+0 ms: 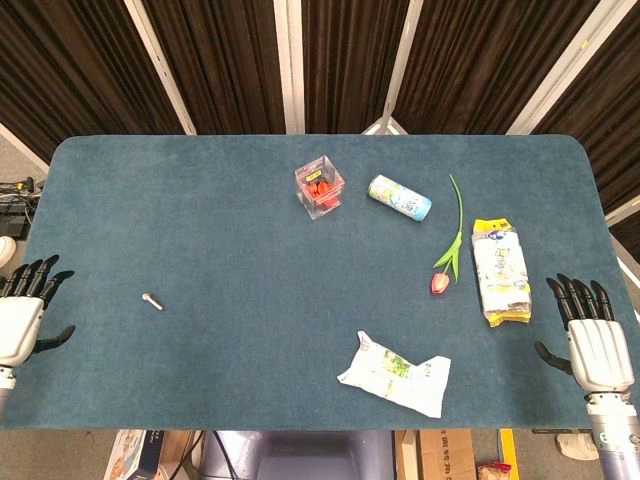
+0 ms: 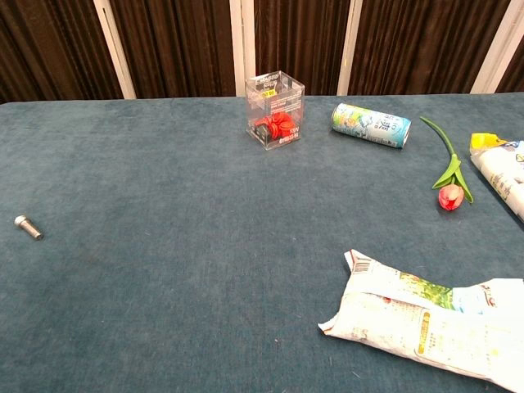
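My left hand hovers at the table's left edge with fingers spread and nothing in it; a small silver bolt lies to its right. At the right edge my right hand is spread open, holding nothing, just right of a yellow-ended snack packet. A flattened white-green pouch lies near the front. A pink tulip, a lying can and a clear box of red pieces sit further back. Neither hand shows in the chest view.
The blue felt table has dark curtains behind it. Cardboard boxes stand on the floor below the front edge, and cables lie on the floor at the left.
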